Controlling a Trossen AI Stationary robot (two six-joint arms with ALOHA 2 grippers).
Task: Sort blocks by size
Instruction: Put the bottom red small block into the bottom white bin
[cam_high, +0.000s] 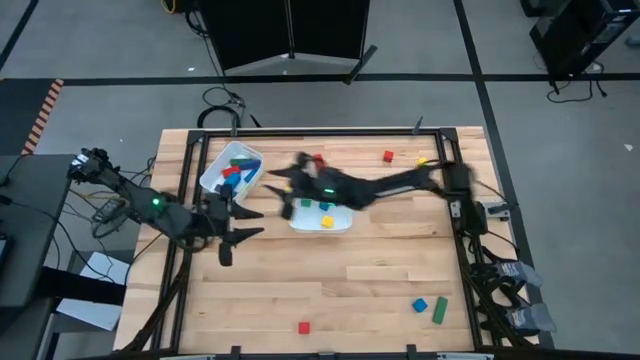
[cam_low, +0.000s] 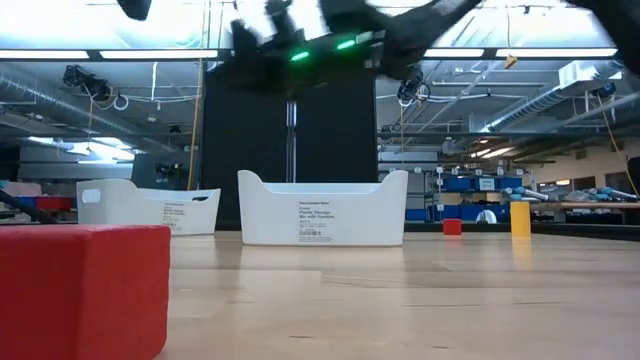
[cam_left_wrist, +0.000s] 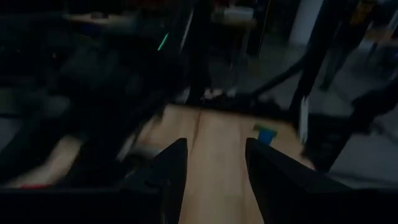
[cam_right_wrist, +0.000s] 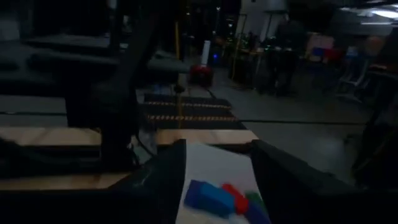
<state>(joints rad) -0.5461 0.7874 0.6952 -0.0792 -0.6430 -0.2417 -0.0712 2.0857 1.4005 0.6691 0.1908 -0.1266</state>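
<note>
From above, my right gripper (cam_high: 283, 180) reaches across the table between two white trays; it is blurred, so I cannot tell how its jaws stand there. One tray (cam_high: 212, 172) holds blue, red and green bars. The other tray (cam_high: 340, 226) holds small yellow and green cubes. Loose blocks lie scattered: a red cube (cam_high: 387, 156) near the far edge, another red cube (cam_high: 304, 327), a blue cube (cam_high: 420, 305) and a green bar (cam_high: 440, 311) near the front. My left gripper (cam_high: 232, 228) is moving at the table's left, jaws spread.

At table height, a red block (cam_low: 82, 290) fills the foreground; both trays stand well behind it.

Past my left wrist, the fingers (cam_left_wrist: 171, 174) are parted over bare wood, holding nothing.

Past my right wrist, jaws are apart and empty above the bars' tray (cam_right_wrist: 214, 163).

These blocks look light, rigid and smooth; I judge flat opposite faces the best grip.
</note>
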